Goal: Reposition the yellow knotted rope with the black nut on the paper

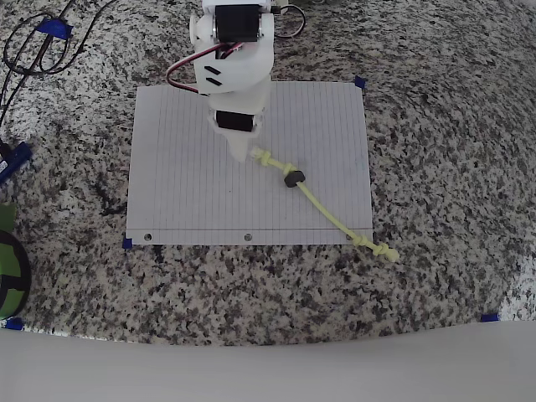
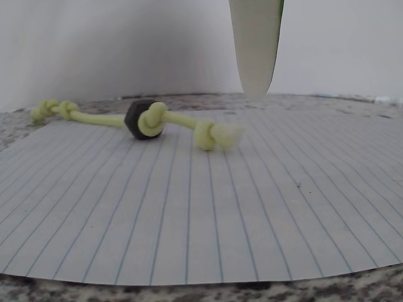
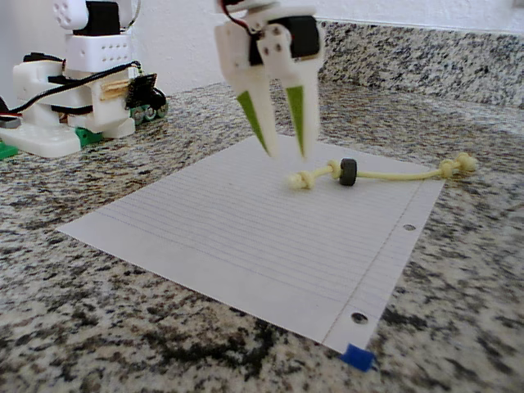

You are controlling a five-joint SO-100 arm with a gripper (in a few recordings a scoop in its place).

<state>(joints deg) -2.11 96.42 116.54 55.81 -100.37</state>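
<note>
**Rope half off the sheet, gripper poised beside its near knot**

Yellow knotted rope (image 1: 322, 203) lay slantwise across the paper (image 1: 193, 193), and in the overhead view it began just to the right of the gripper (image 1: 243, 153) and ran away from it, down and rightward. Its nearest knot sat close beside the fingertips, not touching them. A little further out from the gripper, the black nut (image 1: 292, 177) was threaded on the cord and rested on the lined sheet. Beyond the nut the cord crossed the paper's punched edge, and its far knot lay on the granite countertop (image 1: 435, 151), well away from the gripper.

The likeliest trouble from here, as I judged it, was a thin cord slipping between the fingertips if they closed on the plain stretch rather than on a knot. A drag across the sheet could also shift or buckle the paper, since only small blue tape tabs (image 3: 357, 357) at the corners appeared to hold it. The nut might slide along the cord if the rope were lifted at a slant, though the knots should stop it.

In the fixed view the gripper (image 3: 285, 151) pointed almost straight down, tips hovering above the paper with a clear gap beneath them. The jaws stood moderately apart and held nothing. In the wrist view a single pale fingertip (image 2: 255, 56) hung above the rope's near knot (image 2: 217, 135).
</note>
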